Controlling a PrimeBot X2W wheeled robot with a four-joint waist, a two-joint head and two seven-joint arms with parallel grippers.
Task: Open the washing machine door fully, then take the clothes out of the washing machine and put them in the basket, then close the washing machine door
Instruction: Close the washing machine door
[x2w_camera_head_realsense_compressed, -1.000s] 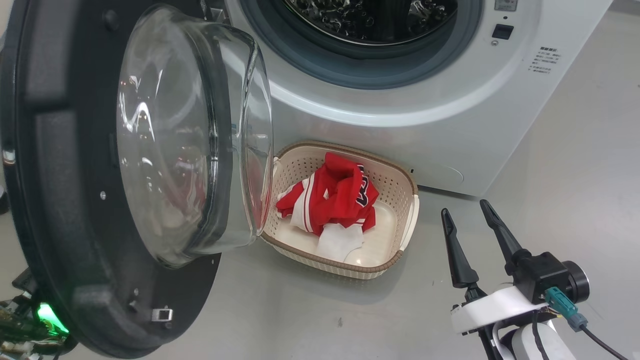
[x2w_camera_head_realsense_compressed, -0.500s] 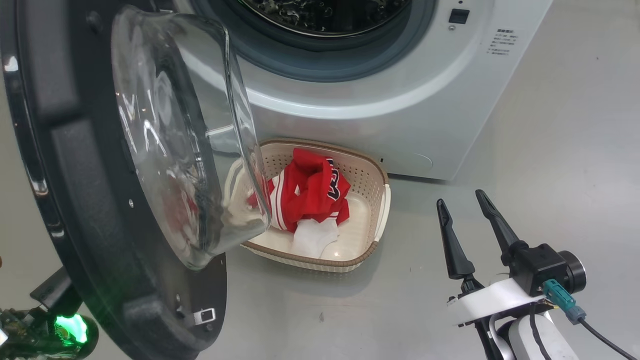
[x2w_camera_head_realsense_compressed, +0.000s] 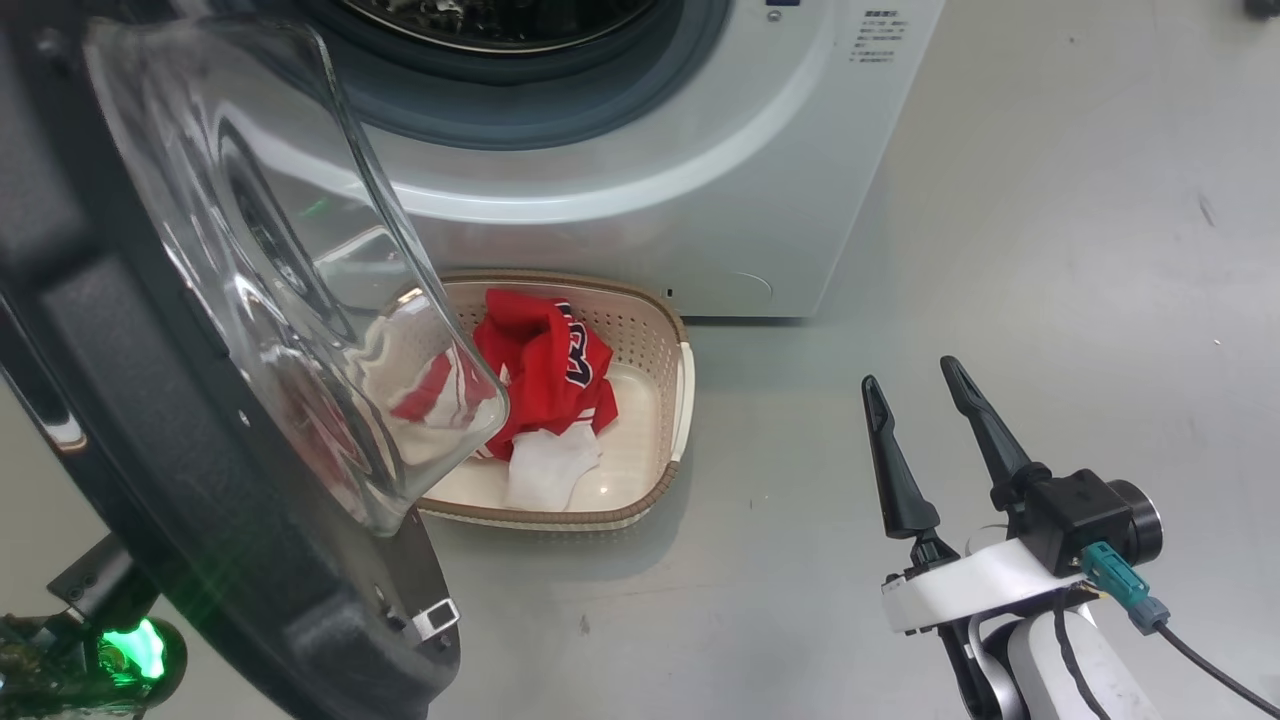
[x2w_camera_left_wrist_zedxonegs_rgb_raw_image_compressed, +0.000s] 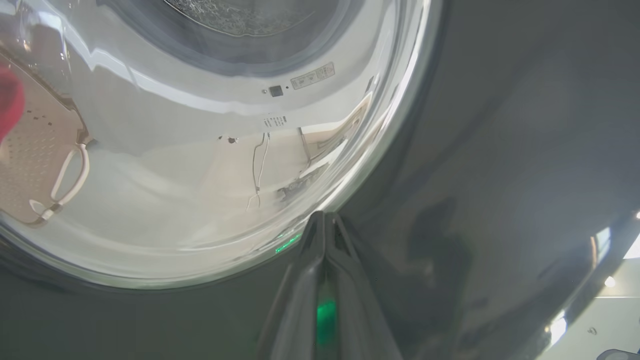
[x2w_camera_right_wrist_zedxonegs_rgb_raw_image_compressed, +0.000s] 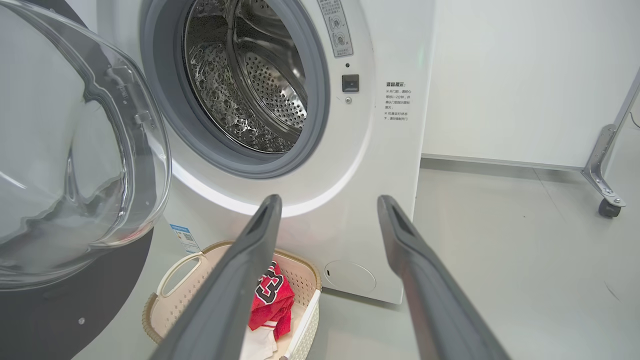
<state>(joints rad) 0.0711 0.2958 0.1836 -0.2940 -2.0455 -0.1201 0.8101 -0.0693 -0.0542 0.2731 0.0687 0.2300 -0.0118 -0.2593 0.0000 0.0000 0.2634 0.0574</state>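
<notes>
The washing machine door (x2w_camera_head_realsense_compressed: 150, 400) stands half-swung in front of the washing machine (x2w_camera_head_realsense_compressed: 650, 200). In the head view its bulging glass bowl (x2w_camera_head_realsense_compressed: 260, 250) covers the left end of the basket (x2w_camera_head_realsense_compressed: 672, 335), so part of the load shows only through the glass. The basket sits on the smooth grey floor (x2w_camera_head_realsense_compressed: 1050, 250), close against the foot of the white machine and below the open mouth.

Two clothes lie in it: a crumpled red jersey (x2w_camera_head_realsense_compressed: 540, 365) with white trim, and a small white cloth (x2w_camera_head_realsense_compressed: 548, 470) at its near edge. The basket is cream perforated plastic, a rounded rectangle with a brown woven-look rim and two side handles.

The steel drum (x2w_camera_right_wrist_zedxonegs_rgb_raw_image_compressed: 250, 85) is dimpled and perforated, ringed by one grey rubber gasket (x2w_camera_right_wrist_zedxonegs_rgb_raw_image_compressed: 312, 125). One blue label (x2w_camera_right_wrist_zedxonegs_rgb_raw_image_compressed: 184, 239) sits low on the front.

The left gripper (x2w_camera_left_wrist_zedxonegs_rgb_raw_image_compressed: 324, 220) has its two fingers pressed together, holding nothing, tips against the door's glossy black outer rim beside the glass edge. The right gripper (x2w_camera_head_realsense_compressed: 907, 370) hangs over bare floor, well right of the basket, its fingers spread wide and empty.

A metal frame leg (x2w_camera_right_wrist_zedxonegs_rgb_raw_image_compressed: 607, 170) on one castor stands far right by the white wall.
</notes>
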